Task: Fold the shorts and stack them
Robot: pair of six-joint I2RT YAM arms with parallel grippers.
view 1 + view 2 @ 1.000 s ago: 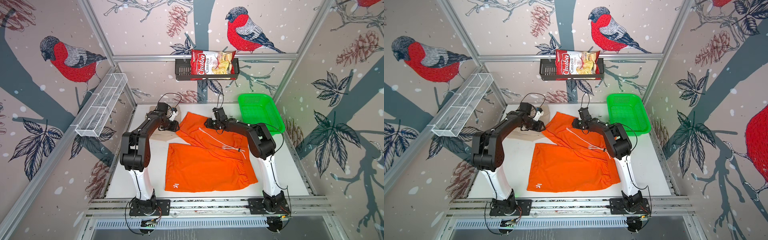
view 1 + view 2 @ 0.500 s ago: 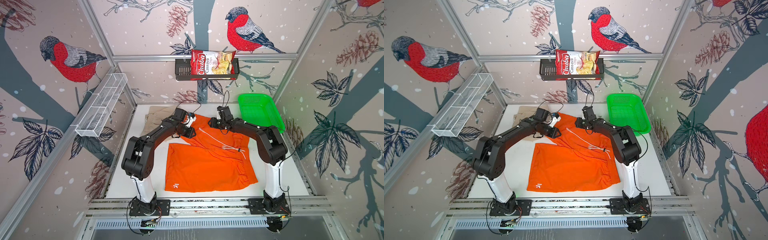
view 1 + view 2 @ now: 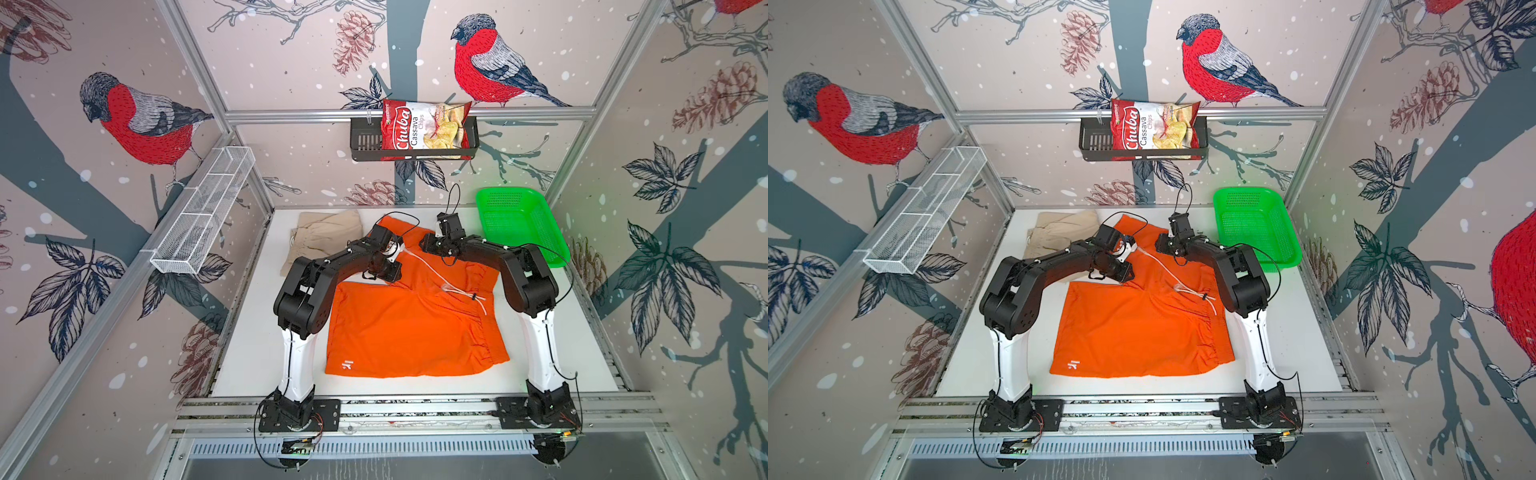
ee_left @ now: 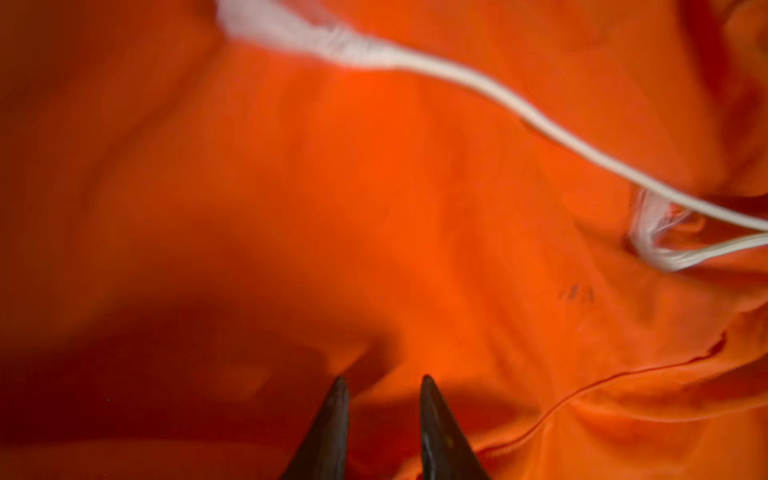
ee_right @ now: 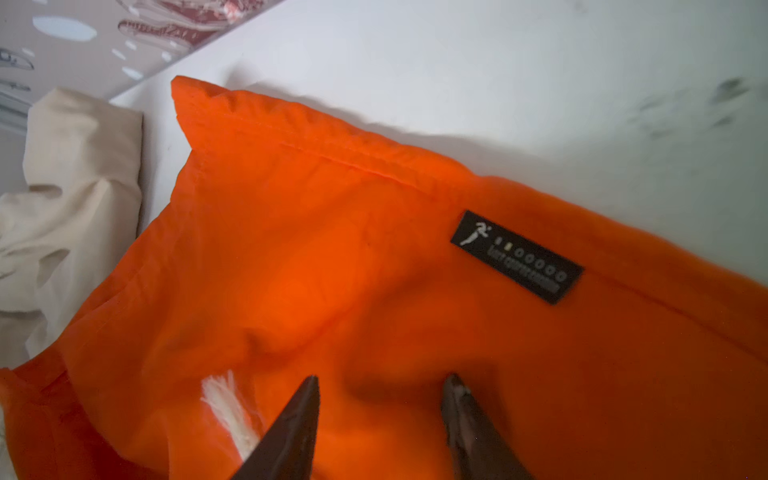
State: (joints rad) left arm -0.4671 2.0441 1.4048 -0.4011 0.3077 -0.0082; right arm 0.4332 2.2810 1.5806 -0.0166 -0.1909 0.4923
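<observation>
The orange shorts [image 3: 407,328] [image 3: 1133,332] lie spread on the white table, one leg reaching toward the back, the white drawstring [image 3: 440,274] trailing across them. The beige shorts [image 3: 324,232] [image 3: 1059,228] sit bunched at the back left. My left gripper [image 3: 390,272] [image 3: 1125,272] [image 4: 384,380] is down on the orange leg's left edge, jaws narrow but apart, cloth showing between them. My right gripper [image 3: 428,245] [image 3: 1163,245] [image 5: 383,378] stands open over the same leg, near the dark tag [image 5: 517,257] and a frayed drawstring end [image 5: 228,407].
A green basket [image 3: 519,228] stands at the back right. A wire shelf [image 3: 203,212] hangs on the left wall. A black rack holding a chips bag [image 3: 424,129] hangs on the back wall. Bare table [image 3: 561,332] shows to the right of the orange shorts.
My left arm has swung right, from over the beige shorts onto the orange leg, and its jaws have narrowed. The beige shorts now show. The right gripper has barely moved.
</observation>
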